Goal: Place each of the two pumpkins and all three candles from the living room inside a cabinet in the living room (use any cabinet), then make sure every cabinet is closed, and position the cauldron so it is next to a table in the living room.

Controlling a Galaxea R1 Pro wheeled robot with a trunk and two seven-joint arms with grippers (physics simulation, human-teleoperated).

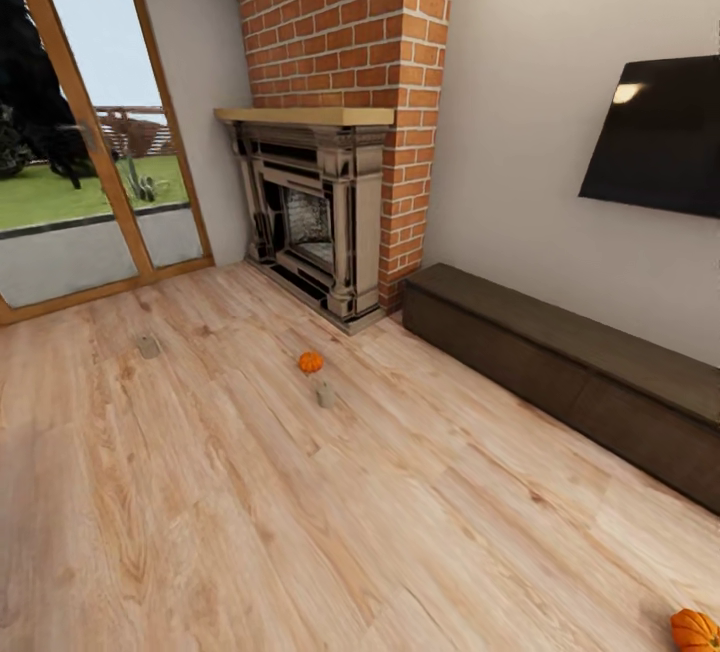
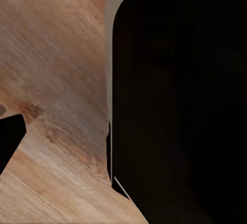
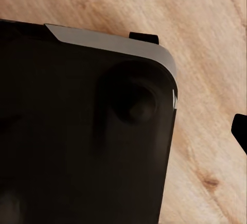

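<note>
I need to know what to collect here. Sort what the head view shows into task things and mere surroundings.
Task things:
- pumpkin by the fireplace
- pumpkin at the lower corner
- candle beside the first pumpkin
- candle nearer the glass door
- cabinet, drawers shut

Surroundings:
- brick fireplace
- wall television
- glass door
- wooden floor

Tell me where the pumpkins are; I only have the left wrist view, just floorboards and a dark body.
Observer: One pumpkin sits on the floor in front of the fireplace, in the head view.
Operator: Give me the other one.
Observer: The second pumpkin is at that view's lower right corner, partly cut off.
Operator: Now report the cabinet.
Observer: The long dark cabinet stands against the wall under the TV, fronts shut.
</note>
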